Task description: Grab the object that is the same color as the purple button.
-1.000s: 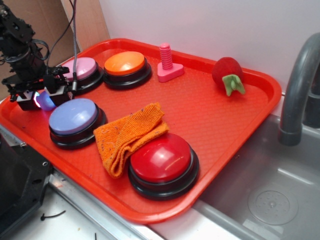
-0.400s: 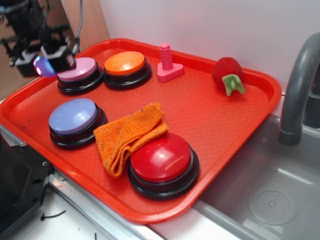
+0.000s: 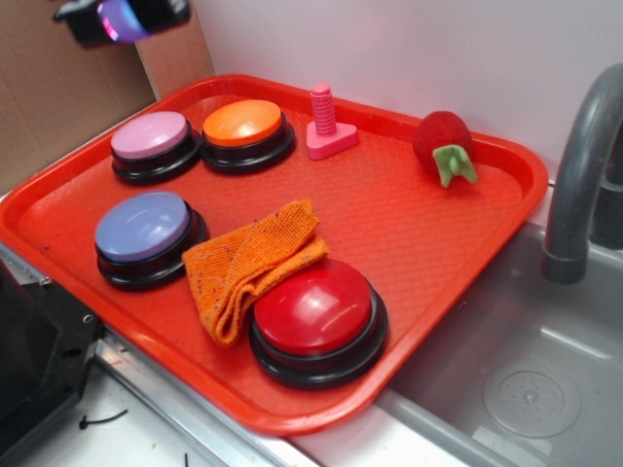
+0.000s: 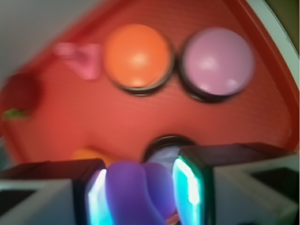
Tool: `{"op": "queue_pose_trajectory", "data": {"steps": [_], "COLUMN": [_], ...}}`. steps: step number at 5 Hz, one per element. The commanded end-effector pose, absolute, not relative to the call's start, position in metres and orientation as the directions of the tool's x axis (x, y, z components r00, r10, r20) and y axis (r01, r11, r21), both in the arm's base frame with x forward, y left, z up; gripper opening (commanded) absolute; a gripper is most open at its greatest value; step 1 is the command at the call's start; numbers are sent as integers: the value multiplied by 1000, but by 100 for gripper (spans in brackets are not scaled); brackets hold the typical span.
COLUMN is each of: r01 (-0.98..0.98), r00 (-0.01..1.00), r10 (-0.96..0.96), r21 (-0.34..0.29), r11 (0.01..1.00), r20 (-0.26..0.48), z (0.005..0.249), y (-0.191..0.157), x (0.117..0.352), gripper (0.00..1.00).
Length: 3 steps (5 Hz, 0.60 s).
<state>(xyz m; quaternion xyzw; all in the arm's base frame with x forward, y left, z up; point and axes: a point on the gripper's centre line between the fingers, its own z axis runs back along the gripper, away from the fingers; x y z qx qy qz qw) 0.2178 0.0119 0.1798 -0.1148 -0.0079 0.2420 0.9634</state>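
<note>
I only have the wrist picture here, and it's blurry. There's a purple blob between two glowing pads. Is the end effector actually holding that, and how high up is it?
Observer: Yes. In the exterior view the end effector is lifted well clear of the red tray, at the top left corner of the picture, with the purple object in it.
Operator: Is anything else sitting on that tray that I can't see?
Observer: A big red button at the near edge, out of your picture.
Operator: And the dark ring just above the pads?
Observer: That is likely the purple button, lavender-topped, left on the tray beside a folded orange cloth.
</note>
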Motion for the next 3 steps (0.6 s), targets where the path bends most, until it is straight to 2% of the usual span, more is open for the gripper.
{"op": "queue_pose_trajectory", "data": {"steps": [1, 2, 3], "r01": [-363, -349, -383], "r00": [918, 924, 918], "r10": [388, 370, 393], "r21": [-211, -182, -126], "r11": [908, 919, 915], "r20": [89, 99, 63], "z": [227, 220, 210], "y": [-37, -44, -42], "x": [234, 242, 247], "gripper": [0, 0, 0]}}
